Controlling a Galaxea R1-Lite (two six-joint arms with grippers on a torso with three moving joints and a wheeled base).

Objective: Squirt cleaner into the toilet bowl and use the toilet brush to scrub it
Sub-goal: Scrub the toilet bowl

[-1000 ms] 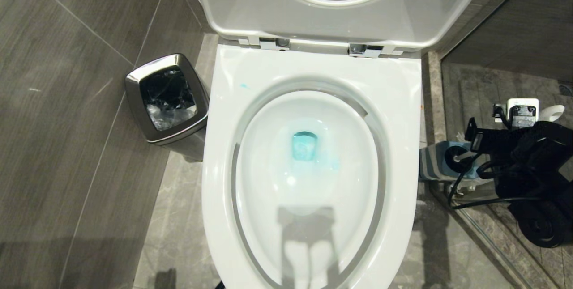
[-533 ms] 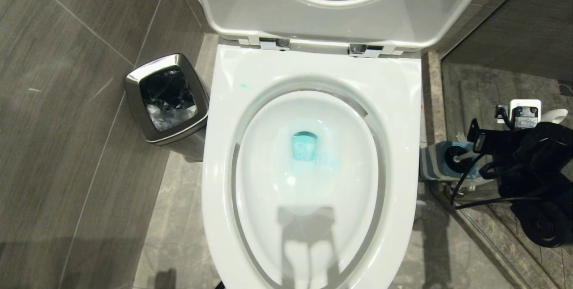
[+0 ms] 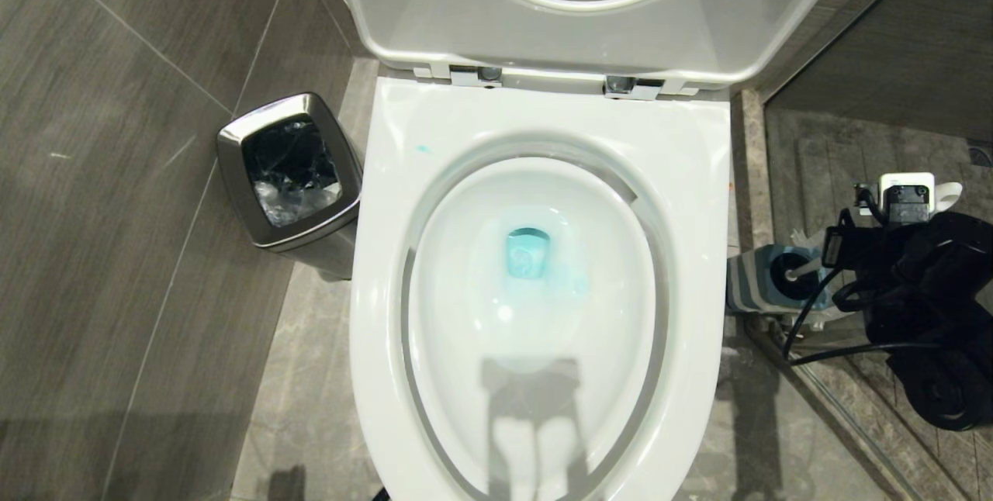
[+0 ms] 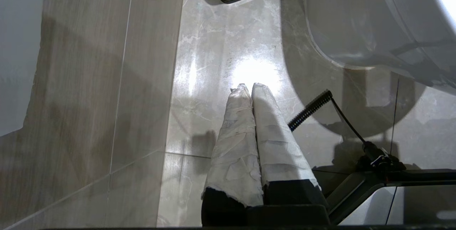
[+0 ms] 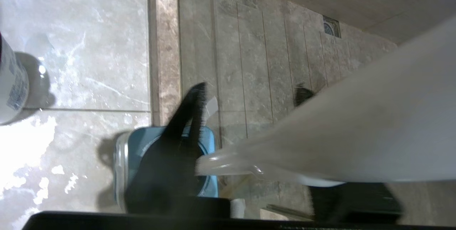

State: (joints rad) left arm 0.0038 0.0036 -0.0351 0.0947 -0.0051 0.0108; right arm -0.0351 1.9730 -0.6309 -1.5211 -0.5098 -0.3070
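While looking down close in, finds the left gripper (image 4: 249,87) parked low over glossy grey floor tiles (image 4: 213,45), white-taped fingers (image 4: 235,134) pressed together on nothing. Further out, shows the large glossy white ceramic toilet bowl (image 3: 698,175), turquoise-blue cleaner (image 3: 529,253) pooled at its drain. Beside the bowl on the right, places the right gripper (image 5: 251,93) astride the slim white handle of the black-bristled toilet brush (image 5: 338,134), head seated in a squat blue-and-grey holder (image 5: 128,158); cannot tell whether clamped. Beyond, on the left, notes a small square steel bin (image 3: 291,167), and farthest back the raised white plastic seat and lid (image 3: 543,28).
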